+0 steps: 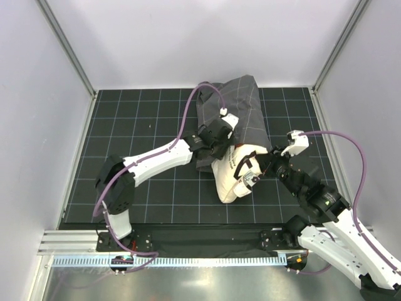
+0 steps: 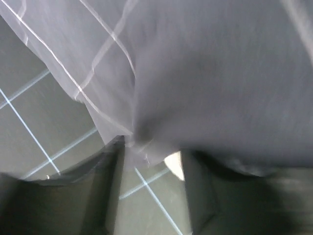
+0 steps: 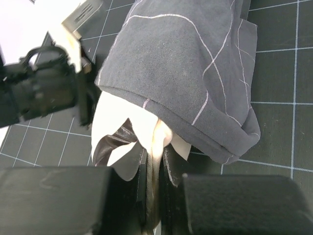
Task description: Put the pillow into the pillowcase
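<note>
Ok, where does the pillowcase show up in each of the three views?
Top external: pillowcase lies centre, towards the far side, just beyond the pillow.
Left wrist: pillowcase fills the upper frame, close and blurred.
Right wrist: pillowcase sits upper centre, pulled over the far end of the pillow.
Shared landmark: the black grid mat.

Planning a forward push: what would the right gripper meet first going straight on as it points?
The right gripper pinches the pillow; straight ahead lies more pillow, then probably the pillowcase hem draped over it.

Robot lab cell, white walls [image 1: 200, 37], gridded black mat [image 1: 144, 113]
</note>
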